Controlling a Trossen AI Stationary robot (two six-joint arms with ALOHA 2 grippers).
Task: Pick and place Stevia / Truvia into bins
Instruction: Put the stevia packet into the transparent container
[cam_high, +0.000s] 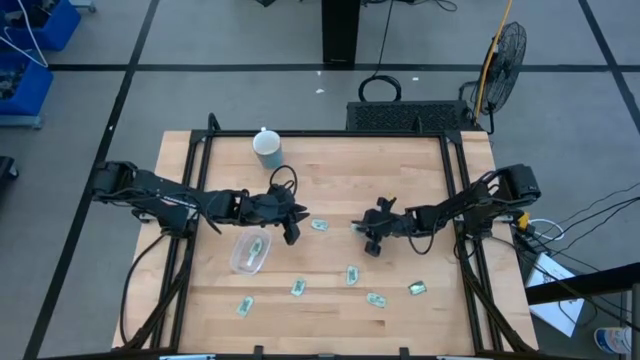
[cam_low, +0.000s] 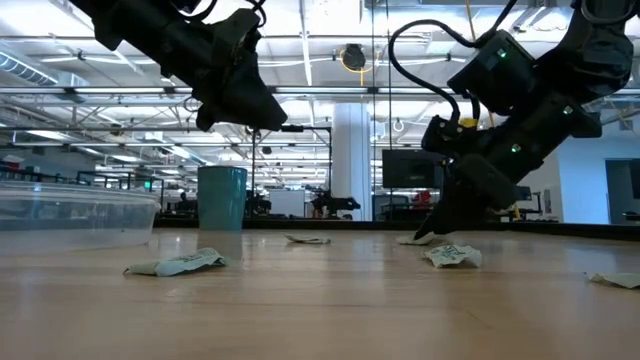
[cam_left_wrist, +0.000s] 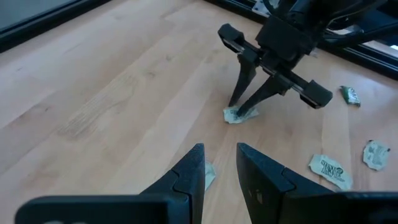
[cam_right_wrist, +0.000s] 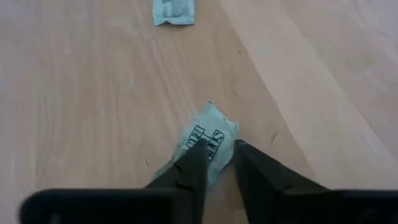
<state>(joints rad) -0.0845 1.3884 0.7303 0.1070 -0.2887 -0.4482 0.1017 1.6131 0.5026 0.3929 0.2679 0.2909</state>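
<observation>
Several pale green and white packets lie flat on the wooden table, among them one near the middle and others toward the near edge. The clear tub stands left of the middle with one packet inside. My right gripper is down at the table, closing on a packet. My left gripper hovers above the table beside the tub's far right corner, fingers part open and empty. A packet lies on the table under it. My right gripper is closing its two fingertips around the packet's near edge. The fingers slant down from the table's right side, as the left wrist view shows. The packet lies flat on the table, its printed face up.
A blue-green cup with a white inside stands near the far edge, left of the middle. Dark metal frame rails run along the table's left and right sides. Bare wood lies between the grippers and the far edge.
</observation>
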